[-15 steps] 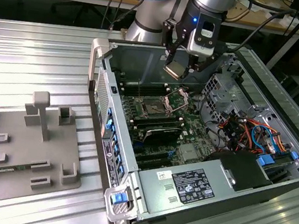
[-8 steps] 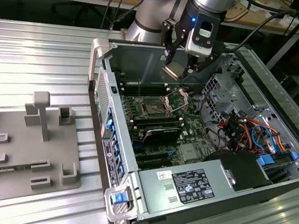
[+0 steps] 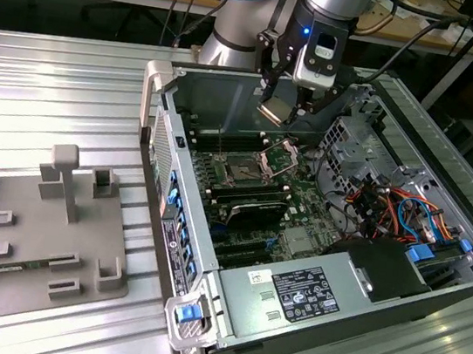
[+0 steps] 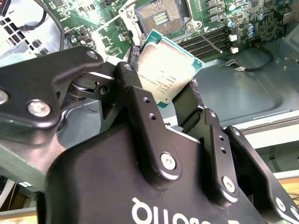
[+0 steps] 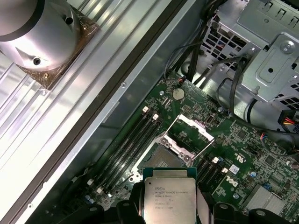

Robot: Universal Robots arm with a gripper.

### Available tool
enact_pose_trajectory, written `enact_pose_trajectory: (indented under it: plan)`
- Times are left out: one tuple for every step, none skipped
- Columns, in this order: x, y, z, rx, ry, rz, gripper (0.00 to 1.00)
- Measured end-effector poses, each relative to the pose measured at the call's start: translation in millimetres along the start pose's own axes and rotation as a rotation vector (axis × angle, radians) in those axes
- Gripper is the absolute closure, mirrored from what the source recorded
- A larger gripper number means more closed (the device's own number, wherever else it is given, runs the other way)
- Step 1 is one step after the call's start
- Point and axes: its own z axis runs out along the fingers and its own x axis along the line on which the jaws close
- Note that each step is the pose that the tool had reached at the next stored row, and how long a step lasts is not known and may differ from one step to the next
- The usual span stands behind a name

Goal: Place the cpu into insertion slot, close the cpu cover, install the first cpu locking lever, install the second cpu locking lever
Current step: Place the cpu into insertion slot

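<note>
The gripper [image 4: 161, 91] is clamped on the cpu [image 4: 169, 70], holding it tilted in the air over the open computer case [image 3: 230, 97]. Inside the case, below the chip, the insertion slot [image 5: 161, 161] lies bare, with its cpu cover [image 5: 190, 135] hinged up.

Tabletop [image 3: 56, 81]: ribbed alu. sheet, silver-grey, runs under whole setup. On it, exterior view's right: open PC case [image 3: 176, 221], lying on its side, interior facing up. Exterior view's left, just beside case, contact can't be told: flat grey fixture plate [image 3: 32, 219] w/ raised blocks and slots. First wrist view: arm base [image 5: 32, 32] on brown mounting plate [image 5: 86, 28], set on same ribbed surface.
</note>
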Motion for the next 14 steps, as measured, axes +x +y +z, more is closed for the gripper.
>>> enact_pose_trajectory:
  plan:
    - [0.0, 0.0, 0.0, 0.0, 0.0, 0.0, 0.45]
    - [0.0, 0.0, 0.0, 0.0, 0.0, 0.0, 0.45]
    - [0.0, 0.0, 0.0, 0.0, -0.0001, 0.0, 0.45]
    - [0.0, 0.0, 0.0, 0.0, -0.0001, 0.001, 0.45]
    - [0.0, 0.0, 0.1, -0.0001, -0.0004, 0.003, 0.45]
    - [0.0, 0.0, 0.3, -0.0003, -0.001, 0.011, 0.45]
    - [0.0, 0.0, 0.6, -0.0006, -0.0018, 0.02, 0.45]
    - [0.0, -0.1, 1.0, -0.0007, -0.0035, 0.038, 0.45]
    - [0.0, -0.1, 1.3, -0.001, -0.0044, 0.05, 0.45]
    - [0.0, -0.1, 1.7, -0.0013, -0.0057, 0.063, 0.45]
    - [0.0, -0.2, 1.9, -0.0015, -0.0066, 0.073, 0.45]
    - [0.0, -0.2, 2.3, -0.0018, -0.0081, 0.09, 0.45]
    - [0.0, -0.2, 2.6, -0.002, -0.009, 0.1, 0.45]
    - [-0.1, -0.3, 2.8, -0.0022, -0.0097, 0.108, 0.45]
